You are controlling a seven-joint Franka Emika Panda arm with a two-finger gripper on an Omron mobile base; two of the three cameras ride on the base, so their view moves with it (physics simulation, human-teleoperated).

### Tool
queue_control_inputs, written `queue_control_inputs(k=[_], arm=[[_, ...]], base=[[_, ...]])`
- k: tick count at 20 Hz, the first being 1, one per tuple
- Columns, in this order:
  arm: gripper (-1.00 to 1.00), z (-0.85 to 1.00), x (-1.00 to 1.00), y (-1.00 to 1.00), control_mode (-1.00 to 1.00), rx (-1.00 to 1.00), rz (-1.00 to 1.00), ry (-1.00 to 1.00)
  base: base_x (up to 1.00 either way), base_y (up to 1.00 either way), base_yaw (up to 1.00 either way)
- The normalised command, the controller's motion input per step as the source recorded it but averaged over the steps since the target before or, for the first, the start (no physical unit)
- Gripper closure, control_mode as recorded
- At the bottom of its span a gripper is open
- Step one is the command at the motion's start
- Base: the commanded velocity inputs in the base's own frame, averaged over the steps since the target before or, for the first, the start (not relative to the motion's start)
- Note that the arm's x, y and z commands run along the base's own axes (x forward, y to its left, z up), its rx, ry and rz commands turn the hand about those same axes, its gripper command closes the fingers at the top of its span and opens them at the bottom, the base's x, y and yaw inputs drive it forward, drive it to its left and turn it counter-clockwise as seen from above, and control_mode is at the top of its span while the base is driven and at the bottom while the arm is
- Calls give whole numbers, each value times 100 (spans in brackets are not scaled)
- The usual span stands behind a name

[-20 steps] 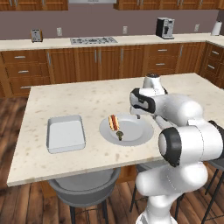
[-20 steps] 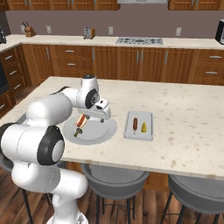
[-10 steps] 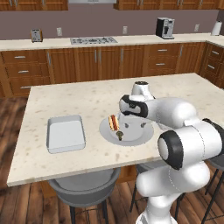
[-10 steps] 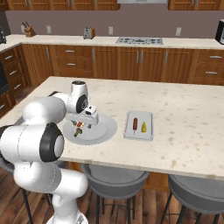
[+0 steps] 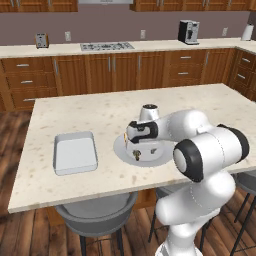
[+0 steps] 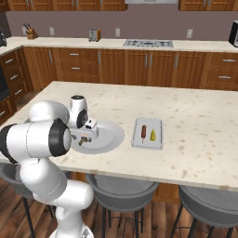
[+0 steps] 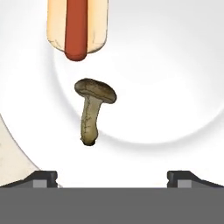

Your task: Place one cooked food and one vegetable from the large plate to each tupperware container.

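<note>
The hand view looks straight down on the large plate point(image 7: 175, 65). An olive-brown mushroom, the vegetable point(image 7: 93, 111), lies there just ahead of my open gripper point(image 7: 113, 178), with nothing between the fingertips point(image 7: 43, 178). Beyond the mushroom lies the hot dog, the cooked food point(image 7: 78, 26), a red sausage in a tan bun. From the base views, the gripper point(image 5: 137, 150) hangs low over the round plate point(image 5: 161, 153) on the island. One tupperware container point(image 5: 75, 152) stands bare to the plate's left. The other container point(image 6: 148, 134) holds a thin sausage point(image 6: 143, 132) and a yellow chunk point(image 6: 153, 135).
The plate point(image 6: 109, 135) sits near the island's front edge, between the two trays. Stools stand under the front edge point(image 6: 123, 186). The rest of the speckled countertop point(image 6: 200, 116) is bare. Cabinets and a cooktop point(image 5: 107, 46) line the far wall.
The arm has swung toward the plate's near side and come down, so the hand now hangs low over the mushroom. The jaws stayed open; the food has not moved.
</note>
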Motion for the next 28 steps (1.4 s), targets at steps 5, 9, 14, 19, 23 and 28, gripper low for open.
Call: queue_control_inputs(k=[5, 9, 14, 19, 23, 28], arm=[[-100, -9, 10, 24, -100, 0, 1, 0], [-100, -17, 26, 16, -100, 0, 0, 0], [-100, -35, 13, -1, -100, 0, 0, -1], [-100, -15, 0, 0, -100, 0, 0, -5], [-100, -19, 0, -10, -100, 0, 0, -13], [-100, -3, 9, -3, -100, 0, 0, -7]], base=[[0, 0, 0], [0, 0, 0], [0, 0, 0], [0, 0, 0], [0, 0, 0], [0, 0, 0]])
